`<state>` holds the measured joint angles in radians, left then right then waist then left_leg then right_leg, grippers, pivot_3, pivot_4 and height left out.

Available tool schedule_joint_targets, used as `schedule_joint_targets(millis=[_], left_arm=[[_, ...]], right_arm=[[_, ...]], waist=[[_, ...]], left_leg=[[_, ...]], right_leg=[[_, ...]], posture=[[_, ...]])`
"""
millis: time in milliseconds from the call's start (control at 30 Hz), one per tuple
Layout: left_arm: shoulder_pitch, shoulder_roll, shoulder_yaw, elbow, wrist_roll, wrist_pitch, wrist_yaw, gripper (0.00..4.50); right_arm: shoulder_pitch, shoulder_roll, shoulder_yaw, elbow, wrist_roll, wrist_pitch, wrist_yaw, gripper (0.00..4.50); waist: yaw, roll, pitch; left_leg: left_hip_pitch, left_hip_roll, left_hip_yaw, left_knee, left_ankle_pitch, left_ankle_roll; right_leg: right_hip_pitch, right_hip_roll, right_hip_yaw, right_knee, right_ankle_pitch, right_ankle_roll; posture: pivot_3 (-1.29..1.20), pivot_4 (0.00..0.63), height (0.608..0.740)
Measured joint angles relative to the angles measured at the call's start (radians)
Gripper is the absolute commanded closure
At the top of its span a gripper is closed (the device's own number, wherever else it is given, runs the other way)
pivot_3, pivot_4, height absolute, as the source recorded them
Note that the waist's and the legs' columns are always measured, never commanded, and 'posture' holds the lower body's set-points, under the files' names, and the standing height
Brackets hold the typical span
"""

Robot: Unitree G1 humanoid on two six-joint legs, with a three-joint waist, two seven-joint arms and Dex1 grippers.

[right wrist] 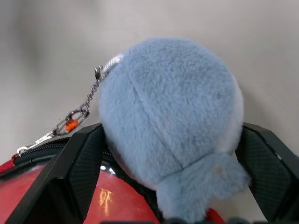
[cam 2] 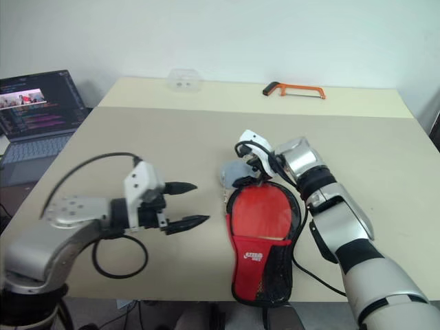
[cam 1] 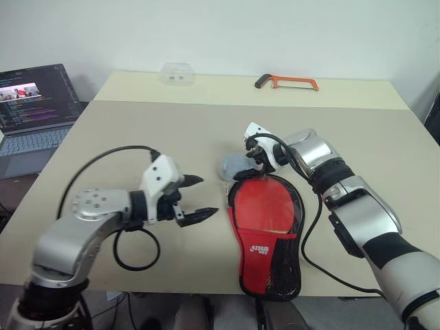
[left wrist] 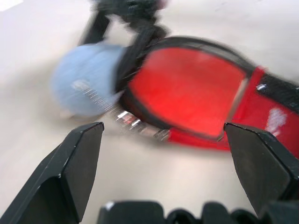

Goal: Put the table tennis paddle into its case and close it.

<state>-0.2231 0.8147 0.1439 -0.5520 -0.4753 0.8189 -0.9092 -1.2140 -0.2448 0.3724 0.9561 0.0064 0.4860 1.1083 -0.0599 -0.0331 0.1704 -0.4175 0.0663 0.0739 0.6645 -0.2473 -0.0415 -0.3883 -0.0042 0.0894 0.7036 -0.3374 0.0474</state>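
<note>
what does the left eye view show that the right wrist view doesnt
Left eye alone: the laptop, the orange hacksaw, the left gripper with open fingers, and the case's full length.
Right wrist alone: the small chain clipping the blue plush ball to the case.
Both: ball, red case, table, and the right gripper, fingers wide around the ball.

Counter layout, near edge to far edge

The case [cam 1: 267, 237] lies on the counter [cam 1: 206, 130] at 6 o'clock with the table tennis paddle [cam 1: 265, 203] inside it. A plush ball [cam 1: 232, 167] touches its far end at 11 o'clock. A hacksaw [cam 1: 287, 82] lies at 12 o'clock; a clear box [cam 1: 175, 73] at 11; a laptop [cam 1: 34, 110] at 9, off the counter.
</note>
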Motion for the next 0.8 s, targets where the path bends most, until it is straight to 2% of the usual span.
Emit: schedule_joint_targets(millis=[133, 500, 633, 800], left_arm=[[0.024, 0.011, 0.020, 0.013, -0.010, -0.006, 0.004, 0.00], [0.028, 0.013, 0.020, 0.012, -0.037, -0.017, 0.026, 0.00], [-0.047, -0.040, -0.027, 0.018, -0.053, -0.018, 0.036, 0.00], [-0.162, -0.210, -0.221, 0.042, -0.045, -0.029, 0.077, 0.00]], right_arm=[[0.000, 0.015, -0.011, 0.014, -0.014, -0.013, -0.004, 0.04], [-0.003, 0.034, -0.060, 0.034, -0.025, -0.040, -0.036, 3.43], [-0.015, 0.027, -0.081, 0.035, -0.025, -0.040, -0.050, 4.02], [-0.058, 0.007, -0.126, 0.032, -0.024, -0.038, -0.090, 4.26]], waist=[[0.000, 0.000, 0.000], [0.000, 0.000, 0.000], [0.004, 0.000, 0.000], [0.006, 0.000, 0.000]], left_leg=[[0.000, 0.000, 0.000, 0.000, 0.000, 0.001], [0.000, 0.000, 0.000, 0.000, 0.000, 0.000], [0.000, -0.001, 0.000, 0.000, 0.000, 0.000], [-0.001, -0.002, 0.000, 0.000, 0.000, 0.000]], right_leg=[[0.000, 0.000, 0.000, 0.000, 0.000, 0.000], [0.000, 0.000, 0.000, 0.000, 0.000, 0.000], [0.000, 0.000, -0.001, 0.000, 0.000, 0.000], [0.001, 0.000, 0.000, 0.000, 0.000, 0.000]], posture=[[0.00, 0.150, 0.740], [0.00, 0.150, 0.740], [0.00, 0.150, 0.740], [0.00, 0.150, 0.740]])
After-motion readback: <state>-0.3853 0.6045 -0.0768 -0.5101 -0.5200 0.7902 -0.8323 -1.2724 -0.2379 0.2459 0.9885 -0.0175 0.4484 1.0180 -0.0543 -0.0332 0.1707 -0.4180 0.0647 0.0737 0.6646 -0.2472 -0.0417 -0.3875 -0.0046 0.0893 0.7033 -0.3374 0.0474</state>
